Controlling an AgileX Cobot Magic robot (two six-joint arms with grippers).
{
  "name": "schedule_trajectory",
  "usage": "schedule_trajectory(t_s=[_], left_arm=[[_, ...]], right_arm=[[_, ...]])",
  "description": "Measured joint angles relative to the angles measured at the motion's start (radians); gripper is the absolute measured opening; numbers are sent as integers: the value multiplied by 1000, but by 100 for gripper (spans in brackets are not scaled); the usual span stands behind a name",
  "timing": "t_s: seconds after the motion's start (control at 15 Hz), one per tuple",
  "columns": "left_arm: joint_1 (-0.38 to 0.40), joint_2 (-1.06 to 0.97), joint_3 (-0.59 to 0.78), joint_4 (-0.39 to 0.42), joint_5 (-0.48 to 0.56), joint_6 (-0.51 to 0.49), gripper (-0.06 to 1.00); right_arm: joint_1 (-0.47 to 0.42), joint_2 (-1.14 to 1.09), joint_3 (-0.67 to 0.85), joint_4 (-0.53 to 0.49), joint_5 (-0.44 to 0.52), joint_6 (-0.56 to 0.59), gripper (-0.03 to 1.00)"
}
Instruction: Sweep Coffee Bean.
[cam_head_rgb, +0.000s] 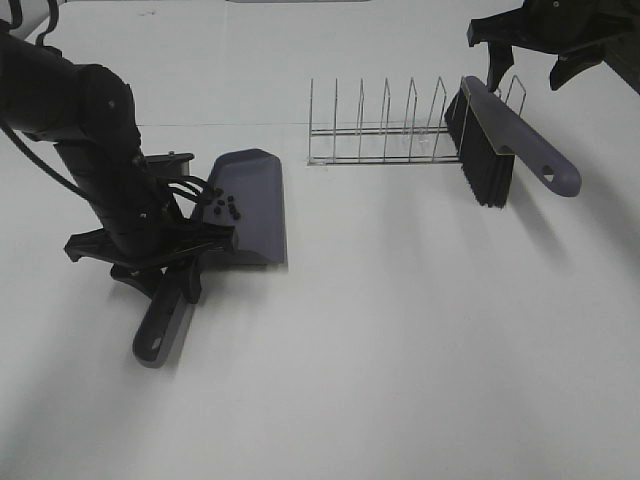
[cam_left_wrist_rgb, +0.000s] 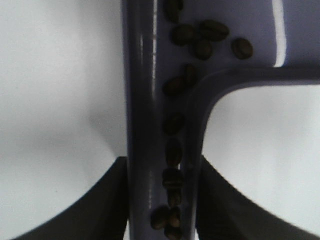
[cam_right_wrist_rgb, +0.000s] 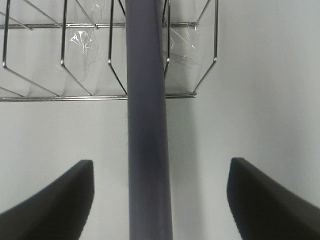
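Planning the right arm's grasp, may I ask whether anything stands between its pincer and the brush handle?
Nothing visible does: the open right pincer hangs over the bare brush handle, the wire rack lying beyond.

Glossy plastic dustpan (cam_head_rgb: 255, 200), metal wire rack (cam_head_rgb: 385, 158)

Slate-purple dustpan (cam_head_rgb: 255, 195), dark brown coffee beans (cam_left_wrist_rgb: 173, 152) — the brush (cam_head_rgb: 525, 145) matches in slate-purple, its bristles (cam_head_rgb: 485, 170) black — silver wire rack (cam_head_rgb: 380, 160), plain white table (cam_head_rgb: 400, 350)

No legible txt, labels or nos. anywhere.
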Motion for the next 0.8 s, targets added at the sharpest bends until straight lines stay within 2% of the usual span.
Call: schedule_trajectory(t_s=[0.13, 0.47, 0.67, 0.8], left_arm=[[0, 0, 0, 0, -3, 0, 38], [0, 0, -18, 1, 14, -2, 40], [0, 0, -121, 43, 141, -2, 40], [0, -12, -194, 98, 254, -11, 40]], right_arm=[[0, 0, 0, 0, 9, 0, 63], [0, -6, 0, 0, 29, 0, 63], [0, -60, 0, 0, 67, 0, 63], [0, -111, 0, 0, 134, 0, 63]])
